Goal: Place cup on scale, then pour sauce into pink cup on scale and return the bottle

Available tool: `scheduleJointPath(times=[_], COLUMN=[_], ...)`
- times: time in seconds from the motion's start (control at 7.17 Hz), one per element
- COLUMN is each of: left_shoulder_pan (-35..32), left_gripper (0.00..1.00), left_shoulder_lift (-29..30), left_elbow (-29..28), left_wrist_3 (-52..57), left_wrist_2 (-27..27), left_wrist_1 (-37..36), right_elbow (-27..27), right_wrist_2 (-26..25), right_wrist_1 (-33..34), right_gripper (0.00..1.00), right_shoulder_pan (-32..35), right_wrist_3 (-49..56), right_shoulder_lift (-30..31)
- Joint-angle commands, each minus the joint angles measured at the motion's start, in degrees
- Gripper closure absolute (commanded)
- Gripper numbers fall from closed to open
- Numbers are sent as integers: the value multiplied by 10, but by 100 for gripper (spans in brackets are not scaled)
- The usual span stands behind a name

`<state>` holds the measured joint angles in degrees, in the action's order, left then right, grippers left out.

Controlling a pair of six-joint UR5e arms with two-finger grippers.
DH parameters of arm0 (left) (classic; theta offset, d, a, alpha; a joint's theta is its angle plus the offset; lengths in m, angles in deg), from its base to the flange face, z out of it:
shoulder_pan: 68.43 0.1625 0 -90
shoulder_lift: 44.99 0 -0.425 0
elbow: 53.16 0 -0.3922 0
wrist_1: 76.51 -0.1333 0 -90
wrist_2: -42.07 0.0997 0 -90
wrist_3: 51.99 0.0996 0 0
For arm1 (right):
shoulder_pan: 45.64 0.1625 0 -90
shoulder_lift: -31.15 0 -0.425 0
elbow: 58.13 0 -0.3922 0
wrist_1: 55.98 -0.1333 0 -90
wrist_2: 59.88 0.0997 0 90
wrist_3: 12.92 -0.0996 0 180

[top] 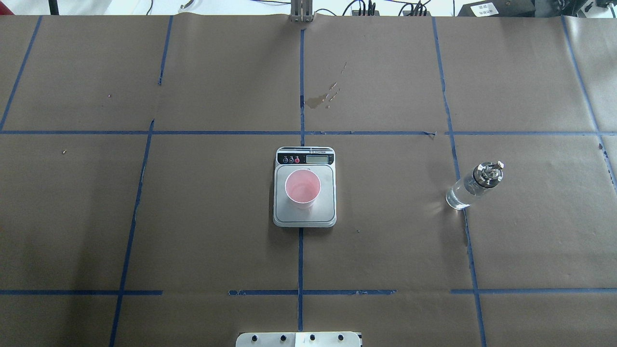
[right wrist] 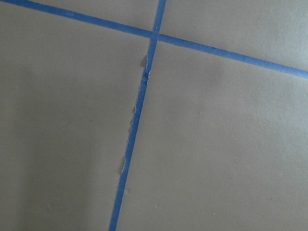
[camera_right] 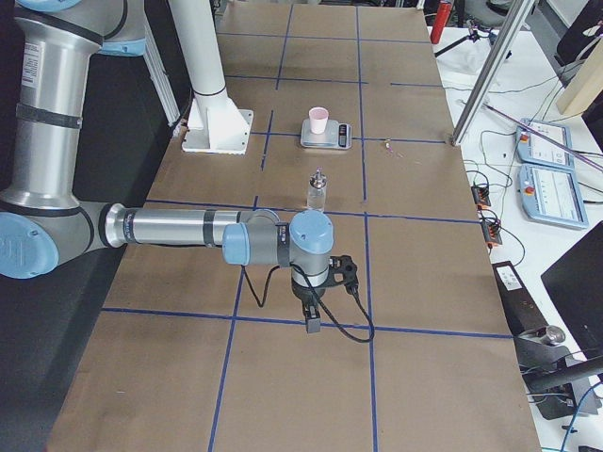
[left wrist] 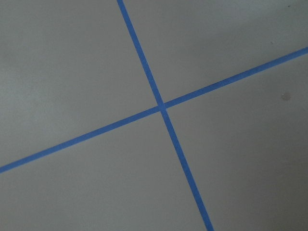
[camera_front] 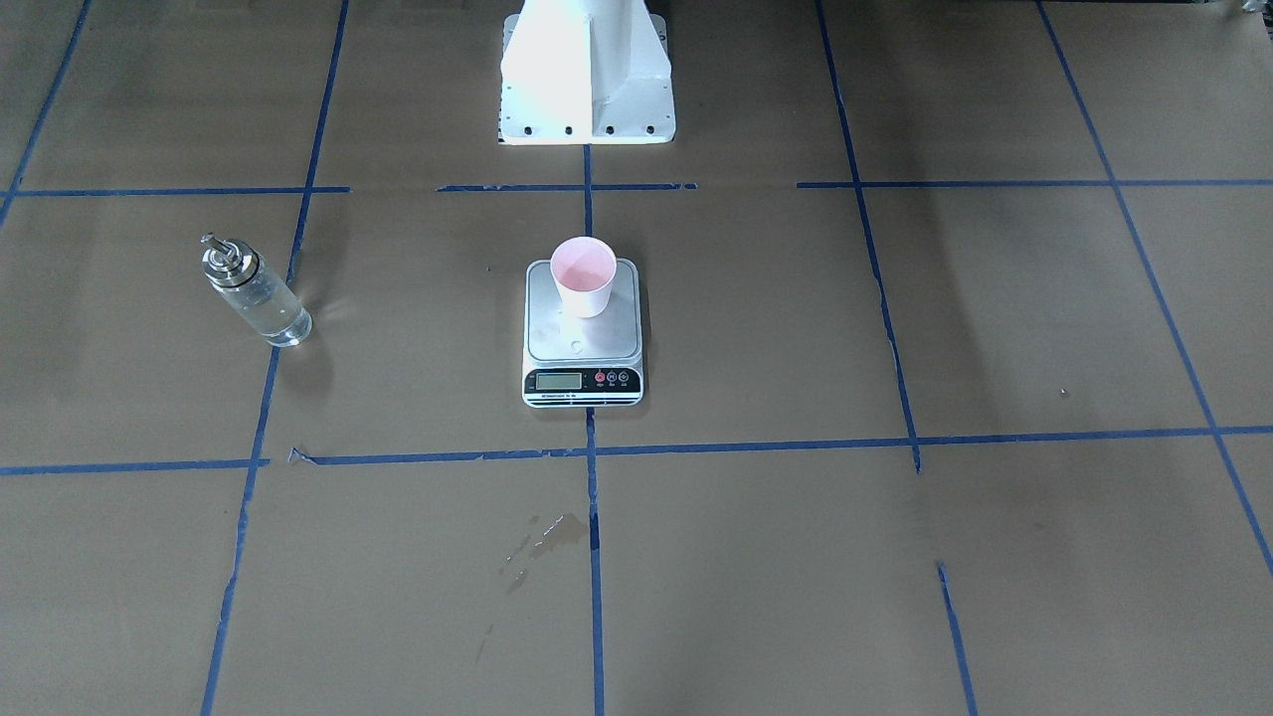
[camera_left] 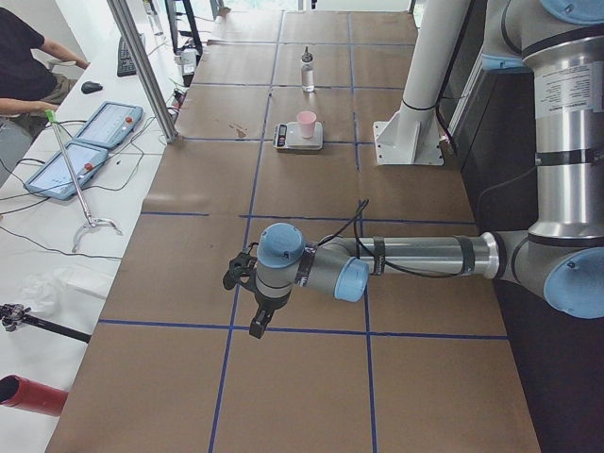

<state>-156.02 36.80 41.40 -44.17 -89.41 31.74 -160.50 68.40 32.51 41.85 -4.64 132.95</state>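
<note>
Nearest to the two side cameras are the arms. The left gripper (camera_left: 255,327) hangs over the brown paper near the table's left end, and the right gripper (camera_right: 310,323) hangs near the right end. Both show only in these side views, so I cannot tell if their fingers are spread or closed. I see nothing held in either. The wrist cameras show only paper and blue tape lines (left wrist: 162,107).

The cup (top: 302,188) stands upright on the steel platform of the scale (top: 326,212), toward the platform's side away from the display. The bottle (top: 470,188) stands upright on the table at the robot's right side, well apart from the scale, with clear sauce (top: 457,198) inside.

I judge the first step is done. I cannot tell if any liquid is in the cup. If pouring remains, the right arm is closer. It should take the glass body under the metal cap, carry it over the cup, tilt the spout slowly inside the rim, then set the bottle back.
</note>
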Motion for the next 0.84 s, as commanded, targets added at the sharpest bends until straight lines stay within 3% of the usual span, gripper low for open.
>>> scheduleJointPath(times=[0.0, 0.14, 0.7], left_shoulder_pan=[0, 0, -1], left_gripper=[0, 0, 0], left_shoulder_lift=[7, 11, 9], left_elbow=[-5, 8, 11], left_wrist_3=[-2, -2, 0], left_wrist_2=[1, 1, 1], left_wrist_1=[-45, -83, -86], right_elbow=[2, 4, 9], right_wrist_2=[32, 52, 72], right_wrist_1=[1, 4, 4], right_gripper=[0, 0, 0], right_shoulder_pan=[14, 23, 29], right_wrist_3=[0, 0, -2], right_shoulder_lift=[-2, 3, 9])
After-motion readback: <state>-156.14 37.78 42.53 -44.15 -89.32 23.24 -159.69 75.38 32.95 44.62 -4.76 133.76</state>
